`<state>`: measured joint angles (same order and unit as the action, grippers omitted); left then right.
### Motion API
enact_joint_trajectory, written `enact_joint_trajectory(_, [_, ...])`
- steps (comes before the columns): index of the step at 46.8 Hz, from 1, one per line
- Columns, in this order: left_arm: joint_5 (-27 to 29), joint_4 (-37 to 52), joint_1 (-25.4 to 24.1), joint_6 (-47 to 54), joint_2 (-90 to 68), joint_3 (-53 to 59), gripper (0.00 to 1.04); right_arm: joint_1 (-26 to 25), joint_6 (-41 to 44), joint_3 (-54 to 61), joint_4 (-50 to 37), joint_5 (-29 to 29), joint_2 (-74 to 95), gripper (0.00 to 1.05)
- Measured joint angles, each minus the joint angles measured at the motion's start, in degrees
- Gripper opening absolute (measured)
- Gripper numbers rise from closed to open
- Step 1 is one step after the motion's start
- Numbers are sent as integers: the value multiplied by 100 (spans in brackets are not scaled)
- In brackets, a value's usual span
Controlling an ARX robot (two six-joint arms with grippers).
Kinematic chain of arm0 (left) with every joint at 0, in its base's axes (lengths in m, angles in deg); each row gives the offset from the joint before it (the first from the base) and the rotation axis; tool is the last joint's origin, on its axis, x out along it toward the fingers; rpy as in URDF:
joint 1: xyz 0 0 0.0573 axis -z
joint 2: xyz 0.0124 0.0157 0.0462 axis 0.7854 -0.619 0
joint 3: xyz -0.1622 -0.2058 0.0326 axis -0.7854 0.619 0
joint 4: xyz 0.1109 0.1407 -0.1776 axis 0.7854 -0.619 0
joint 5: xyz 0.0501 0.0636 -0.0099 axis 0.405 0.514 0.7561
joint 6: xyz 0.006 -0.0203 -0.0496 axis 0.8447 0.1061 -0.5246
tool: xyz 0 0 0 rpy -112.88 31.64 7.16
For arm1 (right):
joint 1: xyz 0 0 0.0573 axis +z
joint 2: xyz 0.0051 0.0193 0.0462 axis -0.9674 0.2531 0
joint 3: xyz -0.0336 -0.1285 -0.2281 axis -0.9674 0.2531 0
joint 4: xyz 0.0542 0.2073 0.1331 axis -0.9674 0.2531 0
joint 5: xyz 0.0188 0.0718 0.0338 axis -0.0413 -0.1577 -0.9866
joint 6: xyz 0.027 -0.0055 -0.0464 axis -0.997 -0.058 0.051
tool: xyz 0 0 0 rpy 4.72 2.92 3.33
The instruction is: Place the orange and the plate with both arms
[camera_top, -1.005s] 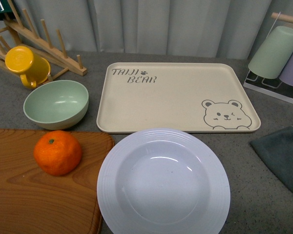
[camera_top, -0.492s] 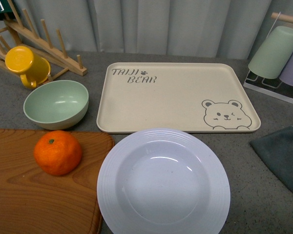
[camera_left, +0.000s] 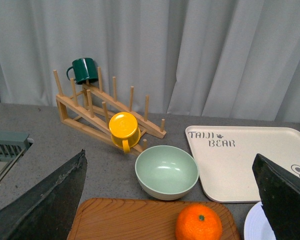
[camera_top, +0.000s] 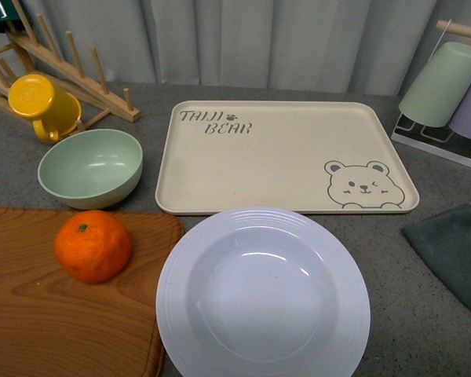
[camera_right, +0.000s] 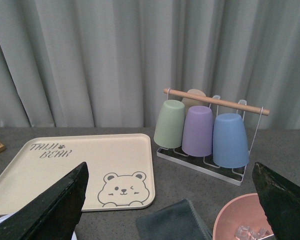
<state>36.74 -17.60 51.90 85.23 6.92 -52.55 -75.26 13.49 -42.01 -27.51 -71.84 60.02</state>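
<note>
The orange point(camera_top: 93, 245) lies on a wooden cutting board point(camera_top: 55, 314) at the front left; it also shows in the left wrist view point(camera_left: 198, 223). The white ridged plate point(camera_top: 263, 294) sits on the grey table at the front centre, just in front of the beige bear tray point(camera_top: 282, 153); only its rim shows in the left wrist view point(camera_left: 252, 227). Neither arm shows in the front view. My left gripper point(camera_left: 175, 200) is open and empty, raised above the board and orange. My right gripper point(camera_right: 172, 200) is open and empty, raised above the table's right side.
A pale green bowl point(camera_top: 90, 167) stands behind the board. A yellow mug point(camera_top: 43, 104) hangs on a wooden rack point(camera_top: 71, 75) at back left. A cup rack with several cups point(camera_right: 205, 130), a dark cloth point(camera_top: 454, 251) and a pink bowl point(camera_right: 245, 220) are at the right.
</note>
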Motion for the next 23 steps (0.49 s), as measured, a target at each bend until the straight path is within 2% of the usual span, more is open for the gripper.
enact_joint_trajectory(23, [0, 0, 0, 0, 0, 0, 98, 0, 0, 0, 0, 0, 0, 96])
